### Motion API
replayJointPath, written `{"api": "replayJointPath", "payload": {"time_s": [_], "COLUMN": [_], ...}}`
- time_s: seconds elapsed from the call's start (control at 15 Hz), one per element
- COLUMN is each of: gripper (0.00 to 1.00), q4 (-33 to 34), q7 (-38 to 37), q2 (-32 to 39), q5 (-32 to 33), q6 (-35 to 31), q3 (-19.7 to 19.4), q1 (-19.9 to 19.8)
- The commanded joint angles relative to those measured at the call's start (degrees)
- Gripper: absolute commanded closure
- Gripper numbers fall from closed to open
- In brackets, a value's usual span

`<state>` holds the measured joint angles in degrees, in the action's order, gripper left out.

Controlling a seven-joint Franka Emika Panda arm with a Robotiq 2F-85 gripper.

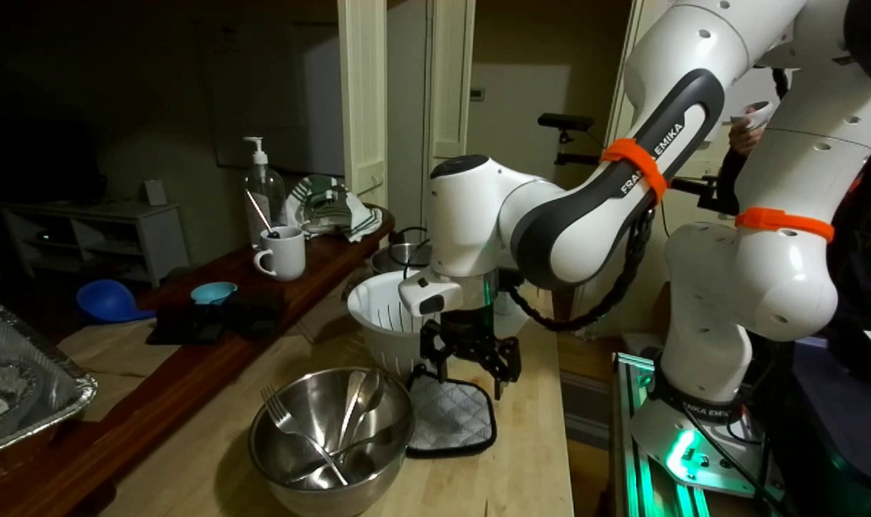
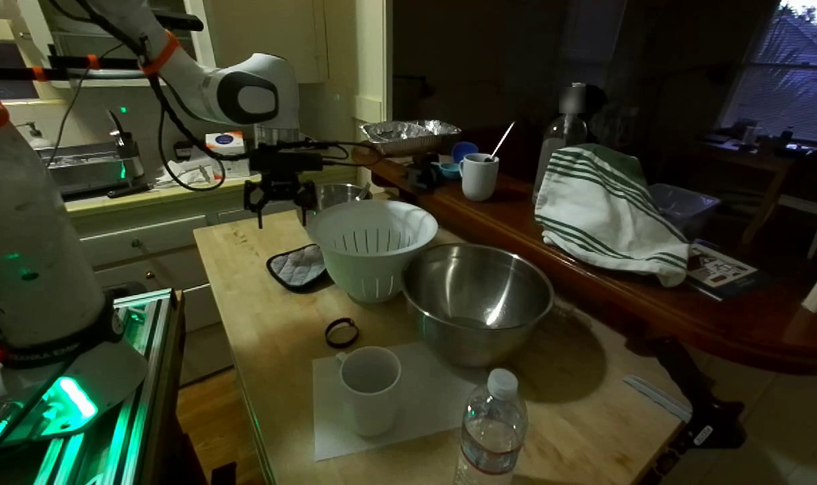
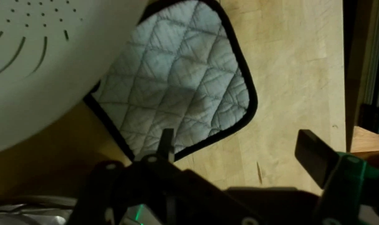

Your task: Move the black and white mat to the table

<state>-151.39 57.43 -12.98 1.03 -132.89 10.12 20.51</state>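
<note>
My two fingers (image 3: 316,157) are released and widely spread, in the air above the counter (image 2: 280,380). Lower lies one mat (image 3: 183,78), flat, pale grey, quilted in diamonds, with a black border. It is on the counter between one white colander (image 2: 361,273) and the edge on my own side. Two steel bowls (image 2: 459,340) flank the colander. Farther on the counter I count one white mug (image 2: 371,397) and one bottle (image 2: 492,431).

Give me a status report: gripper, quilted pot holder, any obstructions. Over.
Gripper open, empty. Quilted pot holder lying on wooden table. White colander alongside, hiding part in wrist view.
</note>
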Motion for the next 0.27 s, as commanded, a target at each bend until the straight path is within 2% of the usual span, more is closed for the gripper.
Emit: {"api": "replayJointPath", "payload": {"time_s": [0.0,0.13,0.2], "gripper": [0.00,0.00,0.00], "q4": [-4.14,-5.28,-1.99], "q7": [-2.13,-2.62,-1.33], "q2": [-9.05,-12.34,-7.57], "q5": [1.06,3.91,1.60], "q6": [-2.42,-6.21,-2.86], "q3": [-0.11,-0.94,-1.15], "q1": [-1.36,-2.75,-0.96]}}
